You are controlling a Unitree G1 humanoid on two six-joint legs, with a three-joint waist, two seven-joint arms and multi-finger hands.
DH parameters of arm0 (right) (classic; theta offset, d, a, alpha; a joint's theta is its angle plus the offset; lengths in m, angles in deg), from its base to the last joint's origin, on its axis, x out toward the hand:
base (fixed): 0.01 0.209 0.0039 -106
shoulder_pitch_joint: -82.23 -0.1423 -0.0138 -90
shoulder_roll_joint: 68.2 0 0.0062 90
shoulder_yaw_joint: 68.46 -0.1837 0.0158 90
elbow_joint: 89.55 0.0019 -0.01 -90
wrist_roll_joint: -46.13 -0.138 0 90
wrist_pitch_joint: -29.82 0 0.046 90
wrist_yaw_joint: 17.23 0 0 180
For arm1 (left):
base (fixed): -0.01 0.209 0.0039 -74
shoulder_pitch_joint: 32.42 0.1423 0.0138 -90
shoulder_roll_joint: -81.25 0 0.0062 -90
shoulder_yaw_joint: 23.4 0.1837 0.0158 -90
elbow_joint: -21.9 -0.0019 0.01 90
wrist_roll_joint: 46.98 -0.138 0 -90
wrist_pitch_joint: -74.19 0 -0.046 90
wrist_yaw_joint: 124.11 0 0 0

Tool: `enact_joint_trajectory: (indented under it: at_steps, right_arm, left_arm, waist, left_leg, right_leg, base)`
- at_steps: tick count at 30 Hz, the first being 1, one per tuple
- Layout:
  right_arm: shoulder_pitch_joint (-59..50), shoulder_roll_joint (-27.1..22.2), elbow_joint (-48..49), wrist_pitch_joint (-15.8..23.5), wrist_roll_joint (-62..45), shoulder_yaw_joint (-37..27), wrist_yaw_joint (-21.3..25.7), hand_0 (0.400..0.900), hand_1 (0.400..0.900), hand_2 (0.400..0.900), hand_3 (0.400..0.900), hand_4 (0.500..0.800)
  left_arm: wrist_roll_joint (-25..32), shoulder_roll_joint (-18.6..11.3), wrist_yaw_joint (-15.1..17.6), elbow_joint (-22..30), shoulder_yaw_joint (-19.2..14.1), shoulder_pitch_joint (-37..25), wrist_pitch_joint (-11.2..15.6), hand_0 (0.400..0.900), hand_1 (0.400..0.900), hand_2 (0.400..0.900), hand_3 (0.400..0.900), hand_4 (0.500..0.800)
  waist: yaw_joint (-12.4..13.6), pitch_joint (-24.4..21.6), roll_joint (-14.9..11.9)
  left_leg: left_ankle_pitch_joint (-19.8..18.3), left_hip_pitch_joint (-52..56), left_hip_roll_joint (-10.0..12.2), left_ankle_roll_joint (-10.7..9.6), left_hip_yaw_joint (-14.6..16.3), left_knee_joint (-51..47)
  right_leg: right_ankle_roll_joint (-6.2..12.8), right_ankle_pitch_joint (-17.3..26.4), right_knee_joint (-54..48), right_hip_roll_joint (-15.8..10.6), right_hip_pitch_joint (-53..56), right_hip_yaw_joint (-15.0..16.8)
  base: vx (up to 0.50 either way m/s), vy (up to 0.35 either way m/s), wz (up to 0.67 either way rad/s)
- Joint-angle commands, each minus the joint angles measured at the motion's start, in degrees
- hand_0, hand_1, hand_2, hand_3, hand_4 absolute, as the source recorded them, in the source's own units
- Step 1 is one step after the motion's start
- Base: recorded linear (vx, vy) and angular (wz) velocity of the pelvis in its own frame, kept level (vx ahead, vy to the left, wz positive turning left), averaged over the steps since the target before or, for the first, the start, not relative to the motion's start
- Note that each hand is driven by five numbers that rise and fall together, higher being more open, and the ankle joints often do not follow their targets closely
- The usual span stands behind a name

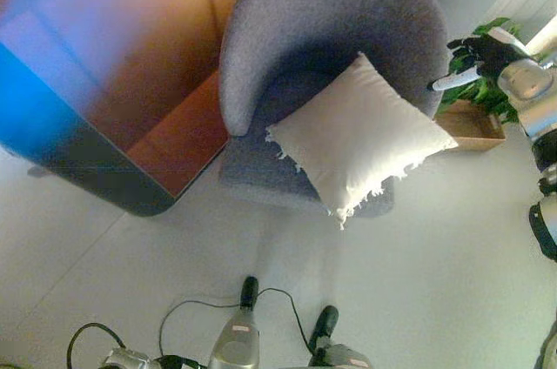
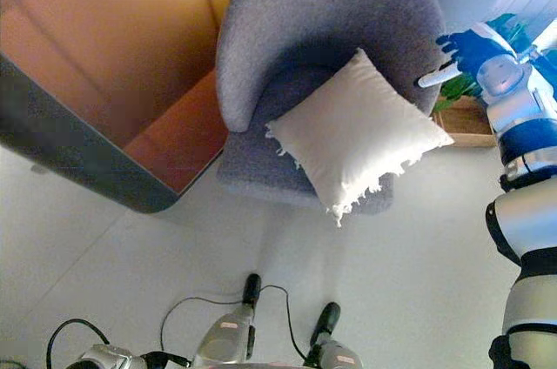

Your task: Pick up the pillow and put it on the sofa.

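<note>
— Pillow (image 1: 357, 134): where does it lie?
— White and fringed, on the seat of the grey sofa (image 1: 322, 30), leaning against the backrest, its lower corner hanging over the seat's front edge.
— Right hand (image 1: 477, 57)?
— Raised beside the sofa's right edge, fingers straight, holding nothing, clear of the pillow. A plant in a wooden box (image 1: 474, 124) sits behind it.
— Left hand?
— Out of sight in both views.

The pillow (image 1: 357, 136) is showing a plain cream white, with a white fringe on its edges. The sofa (image 1: 318, 16) is showing a speckled grey fabric. The plant (image 1: 487, 95) is looking green in a light wooden box (image 1: 474, 128). The floor (image 1: 130, 256) is looking pale grey, without pattern.
</note>
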Motion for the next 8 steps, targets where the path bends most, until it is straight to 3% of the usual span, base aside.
enact_joint_trajectory:
  at_steps: [1,8]
  right_arm:
    - [1.04,-6.12,4.30,5.40,-3.29,-1.36,-0.24,0.900,0.900,0.900,0.900,0.800]
    - [15.87,-4.68,10.65,7.48,-5.83,-10.92,-2.17,0.900,0.900,0.900,0.900,0.800]
  left_arm:
    - [3.25,0.06,-1.63,-3.54,0.74,0.27,0.38,0.900,0.900,0.900,0.900,0.800]
    - [5.33,1.74,-0.09,-4.15,-0.84,0.46,0.45,0.900,0.900,0.900,0.900,0.800]
  waist:
    - [-1.65,-3.90,-1.58]
    - [-4.38,-6.33,-1.05]
  left_leg:
    - [-8.46,4.43,-1.62,0.10,2.88,-0.41]
    - [-9.02,6.94,-1.80,0.07,4.37,-0.41]
  right_leg:
    - [5.06,-2.45,-0.08,-2.32,2.98,-0.23]
    - [5.22,-2.55,-0.08,-2.52,4.62,0.91]
  base:
    - [-0.03,-0.001,-0.13]
    - [-0.01,-0.010,-0.09]
